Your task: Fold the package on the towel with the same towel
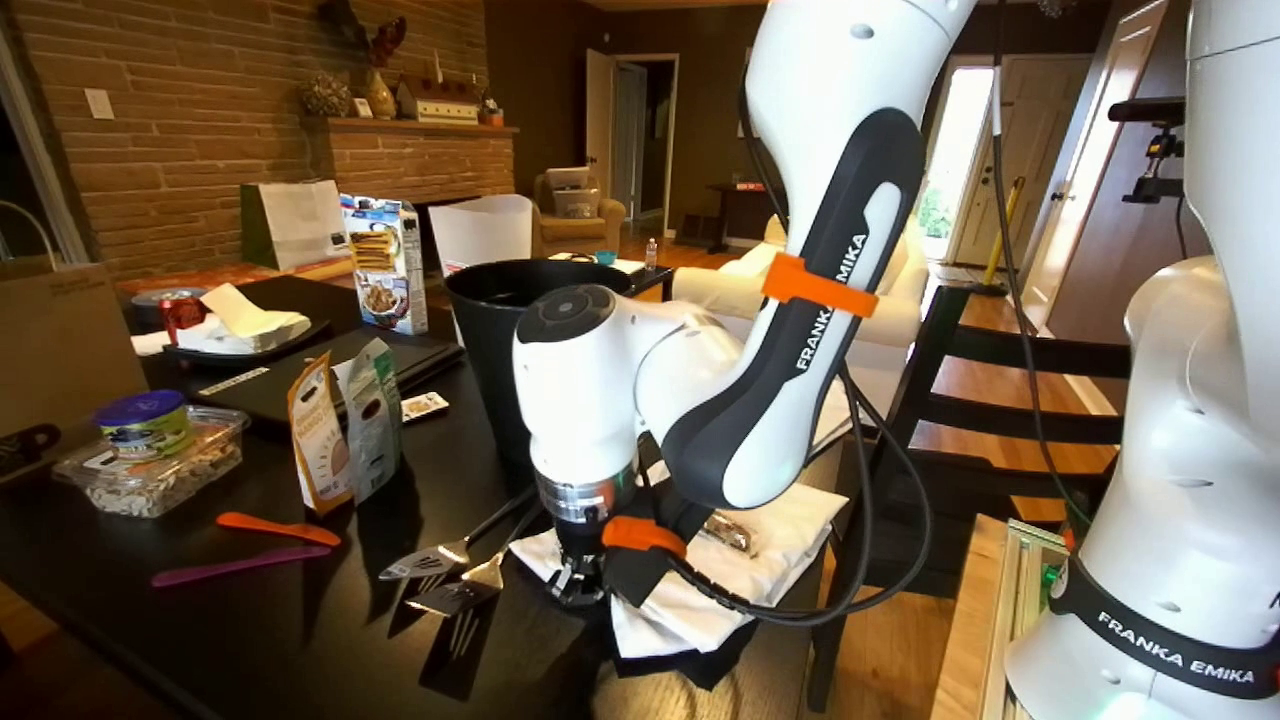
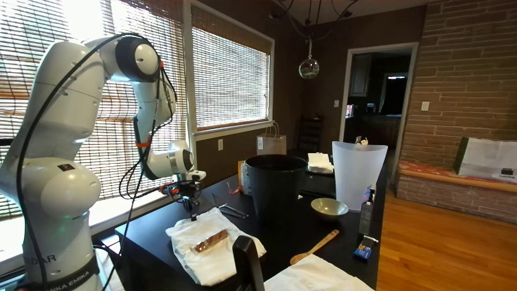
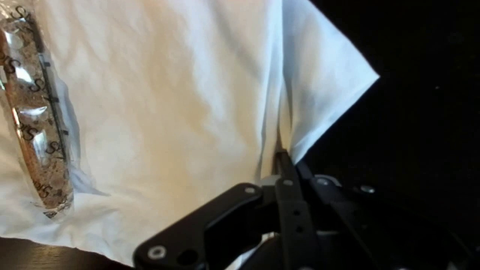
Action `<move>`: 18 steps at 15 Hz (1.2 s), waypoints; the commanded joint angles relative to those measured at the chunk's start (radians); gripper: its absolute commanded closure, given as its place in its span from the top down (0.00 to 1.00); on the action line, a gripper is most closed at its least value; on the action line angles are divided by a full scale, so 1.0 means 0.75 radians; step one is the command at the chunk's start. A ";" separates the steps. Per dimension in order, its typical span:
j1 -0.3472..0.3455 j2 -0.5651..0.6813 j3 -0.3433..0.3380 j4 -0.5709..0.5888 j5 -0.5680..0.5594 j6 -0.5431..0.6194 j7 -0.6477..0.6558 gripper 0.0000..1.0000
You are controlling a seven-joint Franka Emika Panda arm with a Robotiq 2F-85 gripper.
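The white towel lies rumpled on the dark table and shows in both exterior views (image 1: 700,610) (image 2: 214,264). It fills much of the wrist view (image 3: 157,112). The package, a shiny clear-wrapped brown bar, lies flat on the towel in both exterior views (image 1: 730,532) (image 2: 211,241) and at the left of the wrist view (image 3: 35,116). My gripper (image 3: 294,159) is shut on a pinched fold at the towel's edge, apart from the package. It points down at the towel's edge in both exterior views (image 1: 577,592) (image 2: 192,214). The arm hides part of the towel.
A black bin (image 2: 276,190) stands close to the towel. Metal utensils (image 1: 460,575) lie beside the gripper. A chair back (image 2: 247,260) rises at the towel's near side. A wooden spoon (image 2: 315,247), another white cloth (image 2: 317,277) and snack bags (image 1: 345,435) are on the table.
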 commanded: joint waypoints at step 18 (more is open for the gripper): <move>-0.237 -0.514 -0.034 -0.316 0.177 -0.178 -0.174 0.03</move>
